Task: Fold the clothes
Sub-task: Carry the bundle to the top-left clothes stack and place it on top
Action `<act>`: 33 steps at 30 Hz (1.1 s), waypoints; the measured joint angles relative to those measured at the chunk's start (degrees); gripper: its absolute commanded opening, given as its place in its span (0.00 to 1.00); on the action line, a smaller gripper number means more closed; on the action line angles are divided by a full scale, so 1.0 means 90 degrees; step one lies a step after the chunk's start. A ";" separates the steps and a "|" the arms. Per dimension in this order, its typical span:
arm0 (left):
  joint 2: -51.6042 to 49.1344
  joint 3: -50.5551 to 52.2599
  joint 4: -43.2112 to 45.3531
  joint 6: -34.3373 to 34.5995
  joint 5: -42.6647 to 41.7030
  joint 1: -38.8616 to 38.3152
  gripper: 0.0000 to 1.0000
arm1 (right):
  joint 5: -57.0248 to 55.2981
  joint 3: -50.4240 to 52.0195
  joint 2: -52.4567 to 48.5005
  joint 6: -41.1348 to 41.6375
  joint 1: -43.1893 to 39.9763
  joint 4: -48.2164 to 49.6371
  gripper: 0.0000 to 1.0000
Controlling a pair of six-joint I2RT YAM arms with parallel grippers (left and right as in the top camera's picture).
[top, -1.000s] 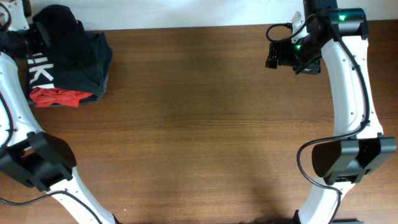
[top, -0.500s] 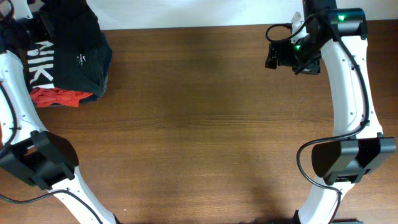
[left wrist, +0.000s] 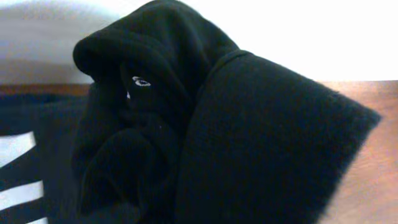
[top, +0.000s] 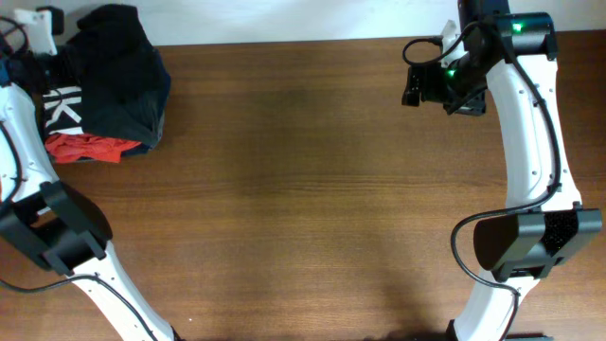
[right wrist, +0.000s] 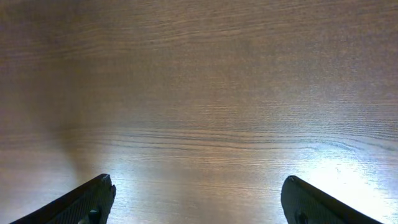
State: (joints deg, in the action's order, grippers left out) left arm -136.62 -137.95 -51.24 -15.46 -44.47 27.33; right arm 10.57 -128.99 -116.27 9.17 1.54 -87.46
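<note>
Clothes (top: 123,57) sit bunched at far-left corner of table (top: 303,189), zero folds done yet. Your right gripper (right wrist: 198,202) gapes wide, empty; left gripper (top: 68,38) hidden by fabric, can't tell.

The clothes (top: 118,47) are black, the shirt (top: 64,112) white-lettered black, the garment (top: 83,147) red.

The right arm (top: 530,142) rises from its base at the near right edge of the table (top: 303,189) and reaches the far right corner. The right gripper (right wrist: 198,202) is spread wide, with nothing between its fingers. The left arm (top: 24,142) stretches to the table's far left corner. The fingers of the left gripper (top: 57,43) cannot be made out.
</note>
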 measured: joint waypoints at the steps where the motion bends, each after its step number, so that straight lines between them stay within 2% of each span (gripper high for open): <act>1: -0.0090 0.0000 0.0032 -0.0002 -0.0002 0.0034 0.00 | 0.0000 0.0000 0.0000 0.0015 0.0000 0.0002 0.90; 13: -0.0304 -0.0007 0.0301 0.0000 0.0187 0.0515 0.00 | 0.0000 0.0000 0.0000 0.0158 0.0151 0.0080 0.90; 14: -0.0304 -0.0007 0.0301 0.0002 0.0199 0.0573 0.07 | 0.0000 0.0000 0.0000 0.0160 0.0202 0.0112 0.90; 15: -0.0304 -0.0007 0.0299 0.0002 0.0204 0.0682 0.19 | 0.0000 0.0000 0.0000 0.0163 0.0233 0.0138 0.90; 16: -0.0304 -0.0007 0.0294 0.0002 0.0204 0.0746 0.56 | 0.0000 0.0000 0.0000 0.0158 0.0265 0.0163 0.90; 17: -0.0304 -0.0007 0.0279 0.0002 0.0209 0.0828 0.99 | 0.0000 0.0000 0.0000 0.0160 0.0301 0.0187 0.90; 21: -0.0304 -0.0015 0.0279 0.0034 0.0253 0.1086 0.99 | 0.0000 0.0000 0.0000 0.0158 0.0335 0.0219 0.90; 33: -0.0304 -0.0243 0.0425 0.0838 0.0180 0.1263 0.99 | -0.0002 0.0000 0.0000 0.0160 0.0335 0.0250 0.90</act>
State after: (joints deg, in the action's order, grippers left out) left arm -139.35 -140.14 -47.42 -7.92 -42.85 38.70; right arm 10.55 -128.99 -116.27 10.61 4.56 -85.21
